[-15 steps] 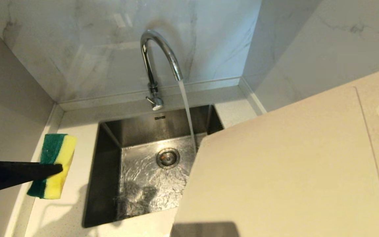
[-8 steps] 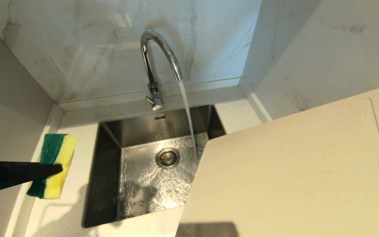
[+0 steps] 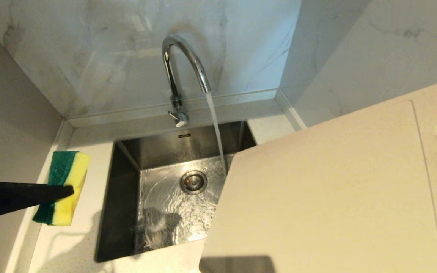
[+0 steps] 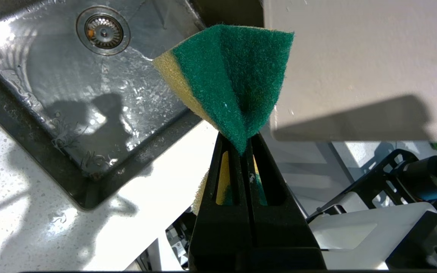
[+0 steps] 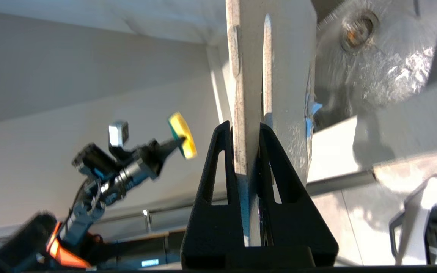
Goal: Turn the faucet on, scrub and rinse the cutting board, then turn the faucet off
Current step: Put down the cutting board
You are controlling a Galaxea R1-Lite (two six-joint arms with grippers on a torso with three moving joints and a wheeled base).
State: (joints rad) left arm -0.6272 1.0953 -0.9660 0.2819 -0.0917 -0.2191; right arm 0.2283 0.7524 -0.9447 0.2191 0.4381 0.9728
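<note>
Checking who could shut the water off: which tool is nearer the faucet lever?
Probably left. The left tool, shut on the sponge, hangs over the counter left of the faucet. The right tool clamps the cutting board at its far right end.

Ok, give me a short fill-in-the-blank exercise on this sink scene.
1. Water runs from the faucet into the ____.
2. The left gripper is shut on a green-and-yellow ____.
3. The right gripper is shut on the edge of the ____.

Missing words: sink; sponge; cutting board
</note>
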